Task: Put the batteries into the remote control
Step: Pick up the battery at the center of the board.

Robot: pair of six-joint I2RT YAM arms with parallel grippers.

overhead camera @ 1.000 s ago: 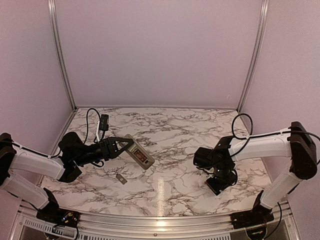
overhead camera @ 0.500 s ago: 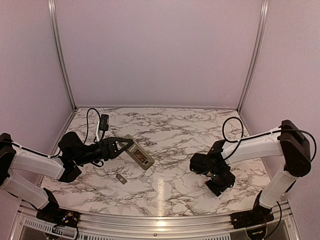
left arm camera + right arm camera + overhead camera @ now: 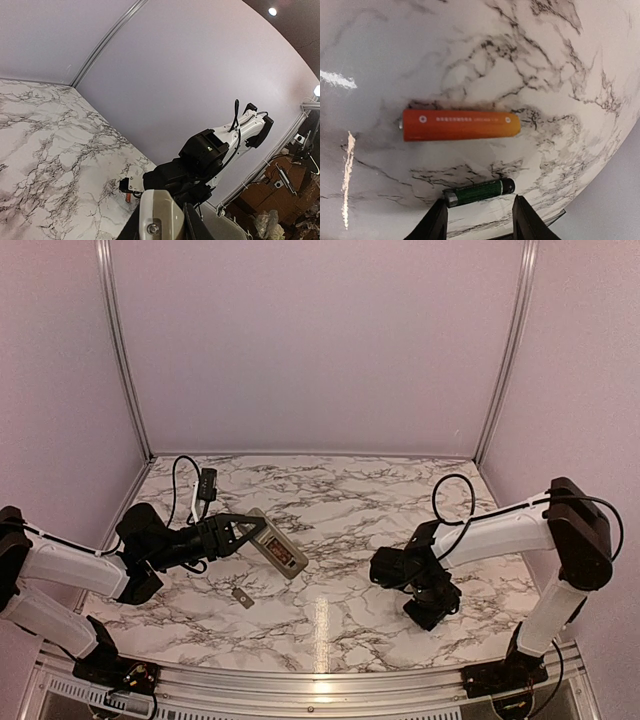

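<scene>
Orange-red battery [image 3: 460,125] lies on the marble table [image 3: 350,500] at 12 o'clock of the dark green battery [image 3: 480,192] in the right wrist view, the two parallel and apart. At about 4 o'clock on the tabletop, the right gripper [image 3: 480,219] hangs over them, jaws parted and holding nothing, the green one just off its fingertips. The remote control [image 3: 278,548] is at about 9 o'clock, clamped at one end by the left gripper [image 3: 238,530], with a small grey cover piece [image 3: 243,597] at its 7 o'clock.

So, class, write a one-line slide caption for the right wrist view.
Right end effector, open, by the dark green battery; orange battery lies separate on the marble table.
</scene>
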